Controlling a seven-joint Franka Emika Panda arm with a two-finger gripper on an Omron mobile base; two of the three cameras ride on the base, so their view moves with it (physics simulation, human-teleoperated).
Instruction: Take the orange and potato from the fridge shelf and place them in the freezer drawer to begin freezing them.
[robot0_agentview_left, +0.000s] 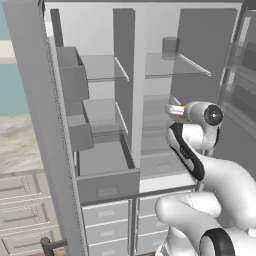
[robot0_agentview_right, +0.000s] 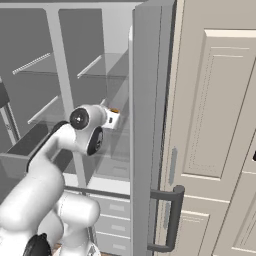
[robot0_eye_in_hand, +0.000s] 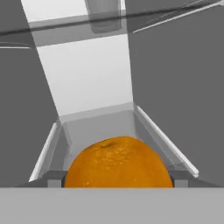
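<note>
The gripper (robot0_eye_in_hand: 118, 181) pinches the orange (robot0_eye_in_hand: 118, 162) inside the fridge's right compartment, above a shelf. Draw it straight out, clear of the centre divider, then carry it down-left over the open freezer drawer (robot0_agentview_left: 107, 189).

Orange (robot0_eye_in_hand: 117, 164) finely dimpled matt peel, translucent glassy shelves (robot0_agentview_left: 172, 67), matt grey freezer drawer (robot0_agentview_left: 107, 186)

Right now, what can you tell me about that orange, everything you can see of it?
The orange is a round, bright orange fruit with finely dimpled skin and a small dark dimple on top. In the hand view it sits low between the gripper's two fingers, over a grey fridge shelf. Its lower part is cut off. In the left base view, a sliver of orange peeks past the wrist.
</note>
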